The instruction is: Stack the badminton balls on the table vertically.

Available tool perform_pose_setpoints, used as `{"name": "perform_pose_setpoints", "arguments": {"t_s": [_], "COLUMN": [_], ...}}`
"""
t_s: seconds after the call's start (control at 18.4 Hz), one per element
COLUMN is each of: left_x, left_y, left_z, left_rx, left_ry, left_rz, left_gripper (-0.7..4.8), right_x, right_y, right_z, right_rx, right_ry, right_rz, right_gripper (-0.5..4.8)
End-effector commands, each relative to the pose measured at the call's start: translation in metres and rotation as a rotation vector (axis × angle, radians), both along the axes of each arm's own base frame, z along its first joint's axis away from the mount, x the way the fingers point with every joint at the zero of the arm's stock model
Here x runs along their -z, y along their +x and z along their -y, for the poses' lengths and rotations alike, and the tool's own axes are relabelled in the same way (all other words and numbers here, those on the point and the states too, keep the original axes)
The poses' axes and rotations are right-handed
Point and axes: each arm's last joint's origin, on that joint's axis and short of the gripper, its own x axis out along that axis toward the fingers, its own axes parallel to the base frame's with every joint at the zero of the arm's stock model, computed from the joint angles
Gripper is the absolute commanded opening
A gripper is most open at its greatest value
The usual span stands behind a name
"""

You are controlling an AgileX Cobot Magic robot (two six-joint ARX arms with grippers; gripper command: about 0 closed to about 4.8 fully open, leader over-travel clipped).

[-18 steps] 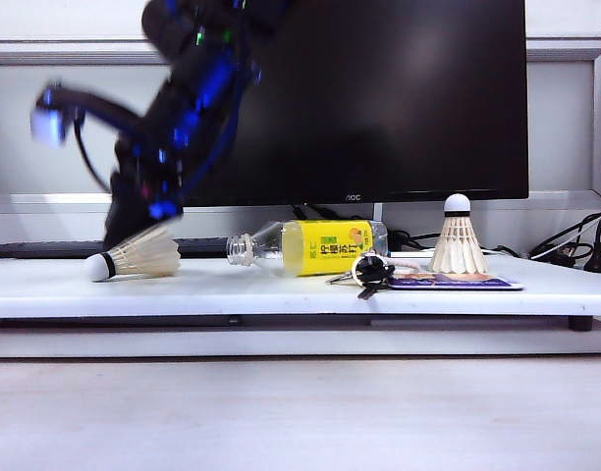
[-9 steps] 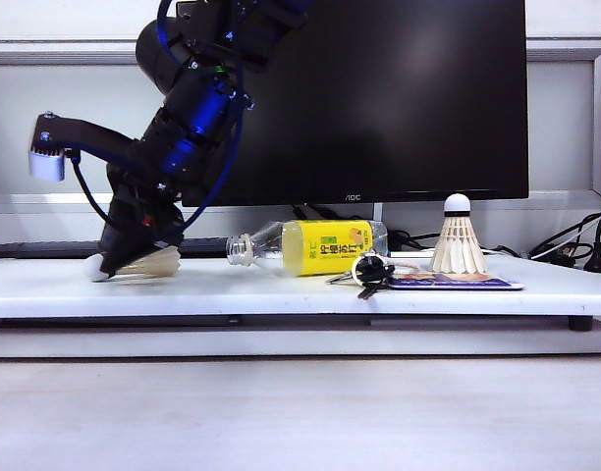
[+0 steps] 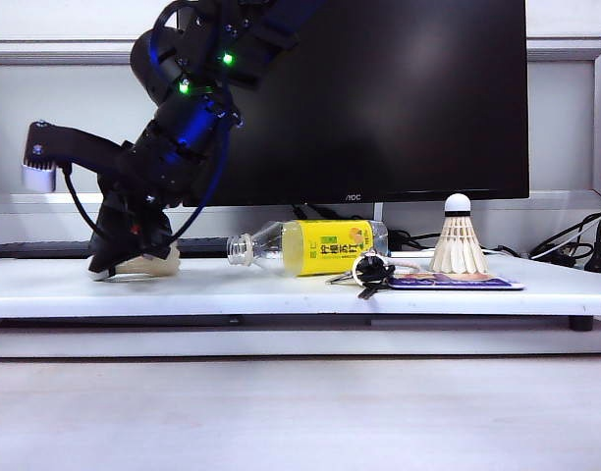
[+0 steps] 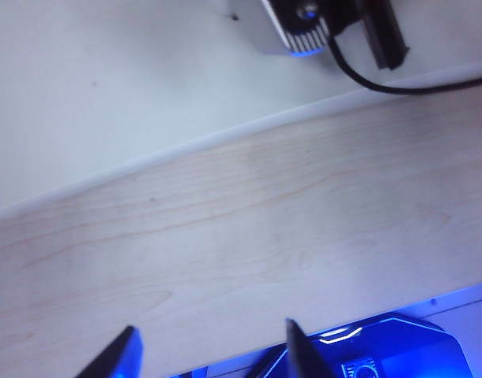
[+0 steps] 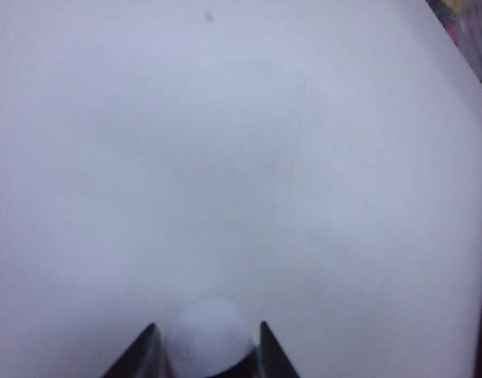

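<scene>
The badminton balls sit apart on the table — right pincer closing on the lying one near the left edge, next lifting it onto the upright one; left pincer spread, idle.

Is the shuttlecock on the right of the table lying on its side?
No. That shuttlecock stands upright on its feather skirt, cork tip up, on the table.

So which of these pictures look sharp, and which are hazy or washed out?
Exterior view: sharp, evenly lit, and the bottle and upright shuttlecock are crisp. Right wrist view: soft and overexposed, the table near blank white, the shuttlecock tip fuzzy between the right pincer fingers. Left wrist view: mildly blurred.
</scene>
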Motion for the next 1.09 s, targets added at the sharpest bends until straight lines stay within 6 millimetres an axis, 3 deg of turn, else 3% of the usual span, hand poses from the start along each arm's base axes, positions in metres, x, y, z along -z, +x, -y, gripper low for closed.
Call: {"name": "perform_pose_setpoints", "arguments": {"t_s": [0.05,0.49,0.54,0.6,1.09], "left_x": [-0.001,-0.001,-0.001,-0.001,-0.001], "left_y": [0.000,0.000,0.000,0.000,0.000], "left_z": [0.000,0.000,0.000,0.000,0.000], "left_rx": [0.005,0.006,0.006,0.006,0.006], "left_ry": [-0.002,-0.002,-0.002,-0.002,-0.002], "left_rz": [0.007,0.006,0.006,0.006,0.007], "left_gripper": [2.46,2.46,2.46,2.46,2.46], "right_x": [-0.002,0.023,0.023,0.024,0.018], "right_y": [0.000,0.003,0.003,0.003,0.006], "right_z": [-0.001,-0.004,-0.004,-0.004,-0.004], "right_rx": [-0.008,0.000,0.002,0.002,0.094], "right_ry": [0.010,-0.028,-0.031,-0.033,-0.010], "right_rz": [-0.001,-0.034,-0.035,-0.036,-0.020], "right_gripper": [1.68,1.64,1.37,0.77,0.75]}}
